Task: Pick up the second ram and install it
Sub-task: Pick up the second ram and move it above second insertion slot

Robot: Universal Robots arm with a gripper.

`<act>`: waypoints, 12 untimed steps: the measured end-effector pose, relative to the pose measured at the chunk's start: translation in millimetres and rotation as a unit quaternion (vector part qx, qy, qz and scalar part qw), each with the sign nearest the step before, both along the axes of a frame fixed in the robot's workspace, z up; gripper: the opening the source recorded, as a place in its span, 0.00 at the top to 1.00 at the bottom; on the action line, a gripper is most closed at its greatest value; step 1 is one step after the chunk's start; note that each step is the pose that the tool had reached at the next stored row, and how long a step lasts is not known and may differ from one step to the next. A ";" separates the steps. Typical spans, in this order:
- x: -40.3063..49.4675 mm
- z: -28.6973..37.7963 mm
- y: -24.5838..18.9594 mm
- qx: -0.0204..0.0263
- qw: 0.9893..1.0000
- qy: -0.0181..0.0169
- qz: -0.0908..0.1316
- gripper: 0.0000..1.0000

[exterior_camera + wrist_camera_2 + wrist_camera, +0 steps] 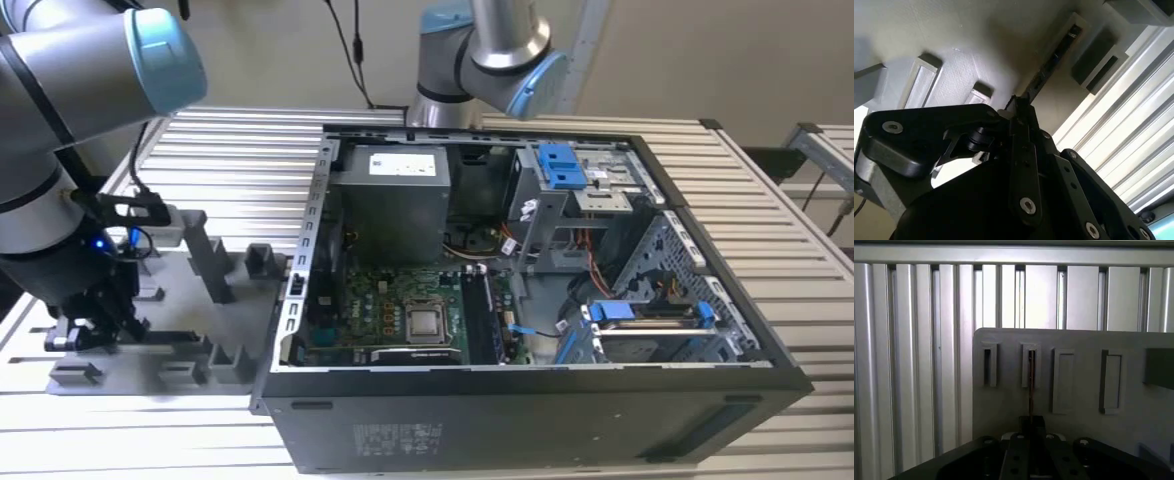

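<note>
The second ram (1031, 385) stands on its thin edge in a narrow slot of the grey holder tray (1079, 390), with neighbouring slots to either side. The gripper (1031, 421) has its fingers closed on the ram's near end. Slatted table (914, 365) lies beyond the tray's edge. In the exterior view, the open computer case (534, 420) sits just beside the tray.

Exterior view: two robot arms (67, 60), one open computer case (534, 420), one grey holder tray (134, 378). First wrist view: four slots (989, 365) in the tray (one of them occupied), one ram stick (1031, 385) standing edge-on.
</note>
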State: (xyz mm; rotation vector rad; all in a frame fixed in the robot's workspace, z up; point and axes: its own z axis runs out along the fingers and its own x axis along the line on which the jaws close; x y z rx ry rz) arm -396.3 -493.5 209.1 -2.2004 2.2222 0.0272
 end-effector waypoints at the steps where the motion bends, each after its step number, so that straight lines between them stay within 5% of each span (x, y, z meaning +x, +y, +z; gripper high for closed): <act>1: 0.0 2.0 0.0 0.000 1.000 0.000 0.000 0.86; 12: 0.0 16.6 0.0 0.000 1.000 0.000 0.000 0.86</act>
